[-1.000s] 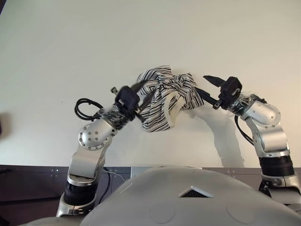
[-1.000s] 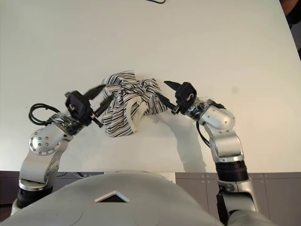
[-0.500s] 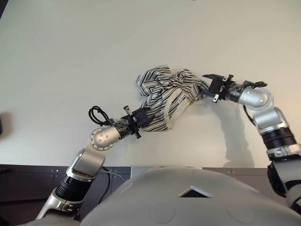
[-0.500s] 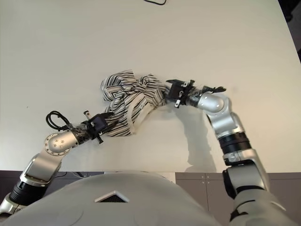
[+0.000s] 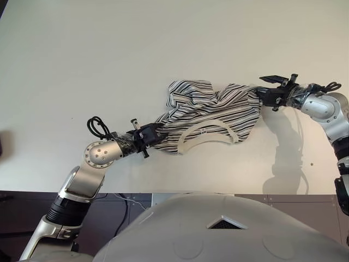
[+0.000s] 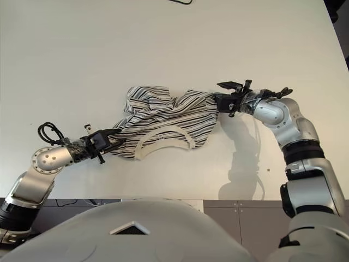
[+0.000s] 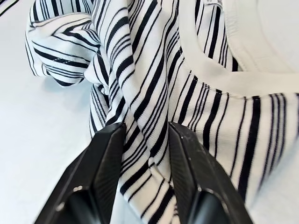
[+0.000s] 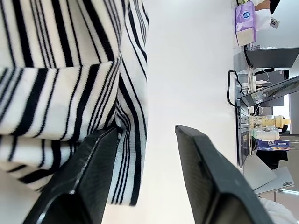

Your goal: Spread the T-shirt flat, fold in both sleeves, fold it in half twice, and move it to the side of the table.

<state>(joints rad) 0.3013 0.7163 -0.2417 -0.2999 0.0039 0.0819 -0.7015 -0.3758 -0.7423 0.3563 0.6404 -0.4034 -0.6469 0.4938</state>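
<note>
Grippers [image 5: 157, 129] [image 5: 262, 85] far apart, T-shirt [image 5: 212, 106] between.

No legible text, labels or numbers

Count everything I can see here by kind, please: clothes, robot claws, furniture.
Black-and-white striped fabric T-shirt: 1
Black two-pronged metal grippers: 2 (left gripper, right gripper)
White flat table: 1
Total: 4

Left gripper [image 5: 155, 131] open, right gripper [image 5: 263, 86] splayed.
</note>
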